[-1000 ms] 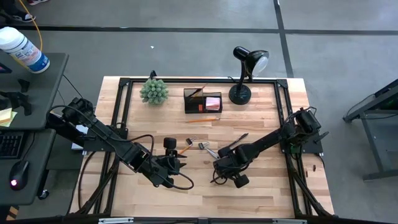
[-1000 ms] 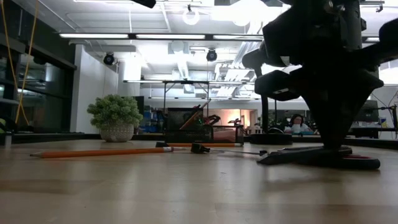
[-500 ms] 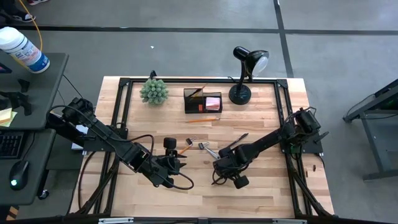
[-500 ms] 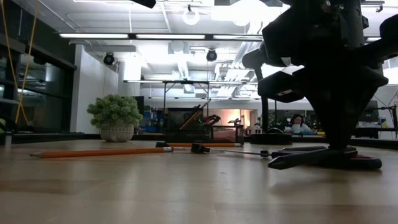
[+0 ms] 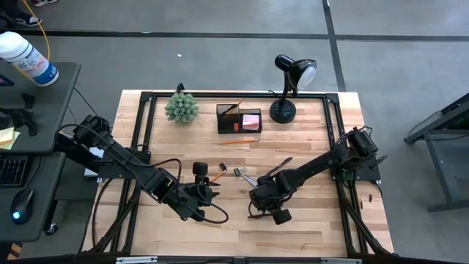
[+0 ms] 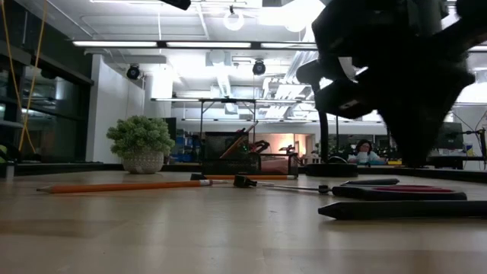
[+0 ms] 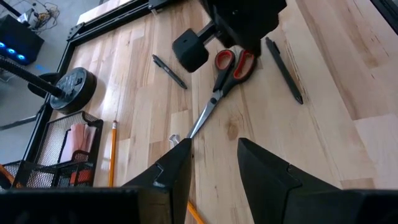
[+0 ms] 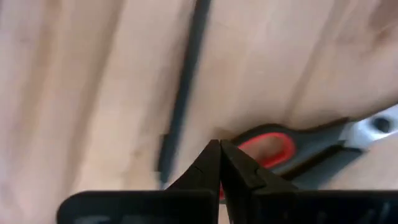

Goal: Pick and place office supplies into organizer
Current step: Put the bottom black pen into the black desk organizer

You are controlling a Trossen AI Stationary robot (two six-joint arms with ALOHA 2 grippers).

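Observation:
The red-handled scissors (image 7: 227, 73) lie flat on the table's middle (image 5: 248, 178), blades toward the organizer. My right gripper (image 8: 219, 149) is shut and hangs just above their handles (image 8: 268, 148); the low view shows a gap under it (image 6: 411, 164). One thin black pen (image 7: 284, 68) lies beside the handles and another (image 5: 279, 166) farther off. An orange pencil (image 5: 238, 141) lies before the black organizer (image 5: 238, 119), which holds a pink pad. My left gripper (image 7: 214, 171) is open, well above the table left of the scissors (image 5: 204, 194).
The green plant (image 5: 181, 108) and the black lamp (image 5: 288, 88) stand along the far edge, either side of the organizer. A second orange pencil (image 6: 122, 186) and small clips (image 5: 226, 167) lie mid-table. A black frame rail (image 5: 330, 132) borders the work area.
My right gripper has risen off the table beside the scissors' handles, staying shut. In the low view its dark fingers no longer rest on the wood, and the scissors and the black pen now show uncovered below it.

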